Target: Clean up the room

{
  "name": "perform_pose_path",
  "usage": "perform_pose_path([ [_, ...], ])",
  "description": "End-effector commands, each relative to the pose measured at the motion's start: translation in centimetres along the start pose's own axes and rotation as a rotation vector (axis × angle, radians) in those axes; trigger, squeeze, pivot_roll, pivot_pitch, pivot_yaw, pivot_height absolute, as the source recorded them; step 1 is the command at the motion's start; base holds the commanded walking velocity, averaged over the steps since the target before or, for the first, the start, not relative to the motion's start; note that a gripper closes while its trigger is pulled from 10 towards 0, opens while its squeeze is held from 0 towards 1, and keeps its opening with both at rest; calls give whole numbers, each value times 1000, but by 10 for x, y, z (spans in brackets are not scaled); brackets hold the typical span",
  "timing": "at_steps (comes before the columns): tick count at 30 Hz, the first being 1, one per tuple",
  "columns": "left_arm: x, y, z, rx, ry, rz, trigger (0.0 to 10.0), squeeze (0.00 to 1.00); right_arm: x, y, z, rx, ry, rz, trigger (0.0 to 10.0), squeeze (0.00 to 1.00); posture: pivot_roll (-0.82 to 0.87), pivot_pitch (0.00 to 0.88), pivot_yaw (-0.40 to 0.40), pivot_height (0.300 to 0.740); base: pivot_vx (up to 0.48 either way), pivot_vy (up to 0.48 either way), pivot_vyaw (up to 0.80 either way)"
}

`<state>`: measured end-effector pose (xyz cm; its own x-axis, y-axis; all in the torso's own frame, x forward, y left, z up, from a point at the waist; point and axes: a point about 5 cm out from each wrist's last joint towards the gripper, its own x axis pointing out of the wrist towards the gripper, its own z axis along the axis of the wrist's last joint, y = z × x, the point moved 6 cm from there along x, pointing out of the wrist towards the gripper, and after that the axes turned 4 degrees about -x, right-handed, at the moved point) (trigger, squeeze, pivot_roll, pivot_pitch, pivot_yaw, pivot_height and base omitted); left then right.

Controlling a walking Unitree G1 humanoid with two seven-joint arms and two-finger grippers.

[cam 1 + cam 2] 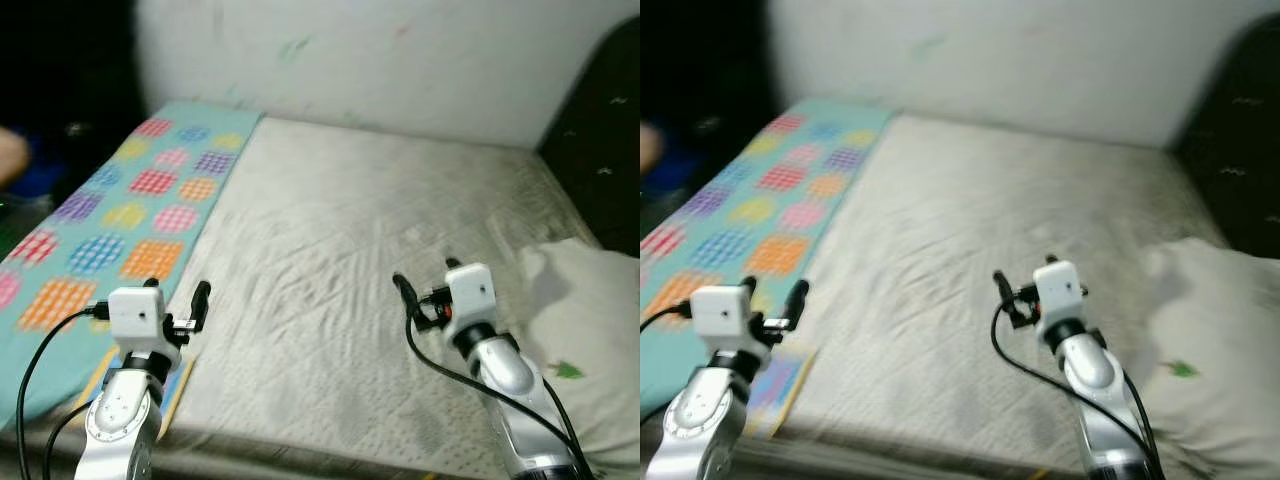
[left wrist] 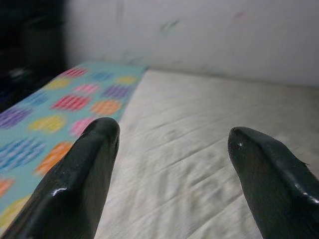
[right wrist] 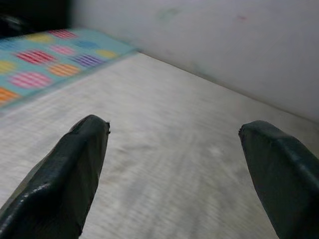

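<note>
mattress [image 1: 380, 250]: matt, wrinkled quilted cloth ahead of both grippers | blanket [image 1: 120, 220]: soft cloth, teal with coloured check patches, beside the left gripper [image 2: 169, 137] | pillow [image 1: 590, 330]: pale matt cloth by the right gripper [image 3: 174, 132] | fingers [image 2: 79, 179]: glossy black plastic | wall [image 1: 400, 60]: matt, scuffed

You are facing a bed [image 1: 380, 230] covered by a pale grey-white sheet, lightly wrinkled across the middle and lying flat up to the white wall. Along the bed's left side lies a blanket [image 1: 120, 220], turquoise with rows of checked patches in pink, orange, yellow and purple. It is spread flat and runs lengthwise from the wall end toward you, with its inner edge lying on the sheet. At the bed's right side, near you, rests a white pillow [image 1: 590, 340] with a small green mark on its cover. The pillow sits beside the dark headboard.
</note>
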<state>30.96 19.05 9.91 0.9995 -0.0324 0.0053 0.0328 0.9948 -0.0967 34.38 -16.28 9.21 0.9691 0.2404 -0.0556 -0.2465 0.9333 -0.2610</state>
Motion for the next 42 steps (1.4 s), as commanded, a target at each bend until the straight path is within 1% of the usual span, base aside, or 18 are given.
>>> perform_pose_path([
  [1, 2, -14, -1, -18, 2, -36, 10000, 0, -4, -16, -6, -12, 23, -42, 10000, 0, -97, 0, -50, 740, 356, 0, 0],
  [5, 3, -14, -1, -17, 3, -34, 10000, 0, -4, -16, -6, -13, 24, -42, 10000, 0, -97, 0, -50, 740, 307, 0, 0],
  [8, 4, -3, -7, -34, 27, 46, 10000, 0, -5, -18, -8, -8, 27, -52, 10000, 0, -92, 0, -49, 740, 0, 0, 0],
  [10, 4, 0, -8, -42, 29, 60, 10000, 0, -5, -18, -9, -4, 30, -54, 10000, 0, -89, 0, -49, 740, 0, 0, 0],
  [13, 4, 1, -10, -84, 31, 64, 10000, 0, -3, -18, -10, 9, 34, -58, 10000, 0, -87, 0, -50, 740, 0, 0, -800],
  [21, 3, 0, -15, -76, 43, 65, 10000, 0, 3, -16, -5, 5, 11, -58, 10000, 0, -88, 0, -36, 740, 0, 0, -696],
  [28, 7, -2, -15, -88, 38, 54, 10000, 0, 8, -12, -4, 5, 0, -53, 10000, 0, -87, 0, -34, 740, 0, 0, 0],
  [32, 7, 1, -15, -93, 38, 65, 10000, 0, 9, -10, -4, 8, -3, -51, 10000, 0, -87, 0, -34, 740, 0, 0, 0],
  [42, 8, 0, -15, -102, 35, 63, 10000, 0, 11, -8, -3, 6, -9, -40, 10000, 0, -85, 0, -40, 740, 0, 0, 0],
])
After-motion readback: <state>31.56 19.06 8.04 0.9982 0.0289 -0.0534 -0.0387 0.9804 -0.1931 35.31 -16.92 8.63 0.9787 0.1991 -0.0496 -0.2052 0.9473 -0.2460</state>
